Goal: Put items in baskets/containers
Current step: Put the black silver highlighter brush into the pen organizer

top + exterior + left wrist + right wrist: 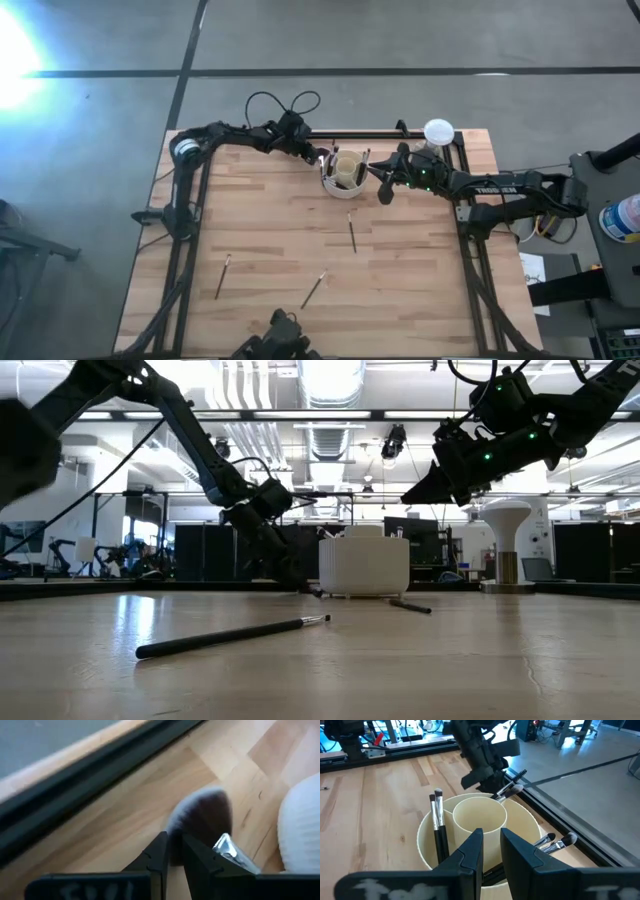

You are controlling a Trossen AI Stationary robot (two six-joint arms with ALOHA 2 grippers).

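Observation:
The cream cup (345, 172) with inner dividers stands near the table's far edge and holds several brushes (437, 815). My left gripper (318, 155), slightly open, is down at the table just left of the cup (364, 565). A fluffy-headed brush (205, 817) lies right past its fingertips (175, 850). My right gripper (491, 845), shut and empty, hovers above the cup's right side (415, 495). Three loose brushes lie flat on the table (352, 232), (223, 275), (313, 288). My left gripper slants down from the table's left to the fluffy brush's silver ferrule (227, 847), which runs behind one finger (200, 862). The brush is not between the fingers. I cannot tell whether the fingers touch it.
A white globe on a stand (438, 131) sits at the far right corner, behind my right arm. A black frame rail (100, 775) runs along the far edge close to my left gripper. The table's middle and near part hold only the loose brushes (230, 637).

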